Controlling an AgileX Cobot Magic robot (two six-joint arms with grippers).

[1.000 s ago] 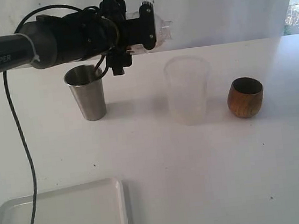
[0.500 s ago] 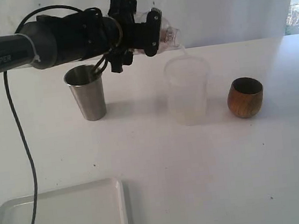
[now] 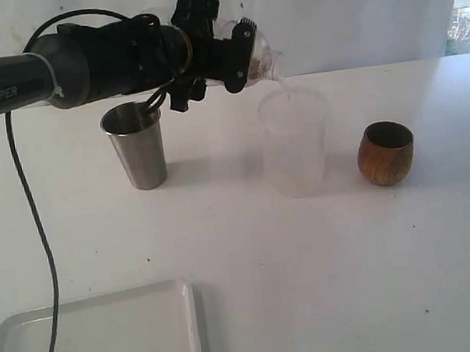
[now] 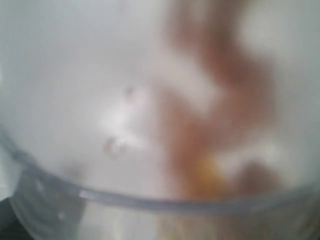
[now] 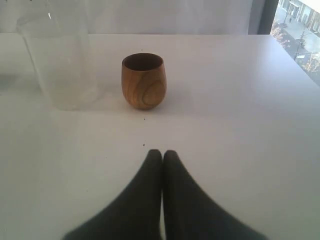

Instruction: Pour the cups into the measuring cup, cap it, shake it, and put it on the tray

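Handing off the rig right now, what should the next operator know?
Left pincer: shut on the measuring cup, uncapped, tipped with its neck over the frosted cup.
Right pincer: shut, holding nothing, low over the table, facing the wooden cup.
The steel tumbler and wooden cup stand upright.
Done: unclear from here whether both were poured.
To do: measuring cup not yet on the tray.

Upright steel tumbler (image 3: 136,149) and brown wooden cup (image 3: 384,153), well apart; flat white tray (image 3: 110,343) nearer.
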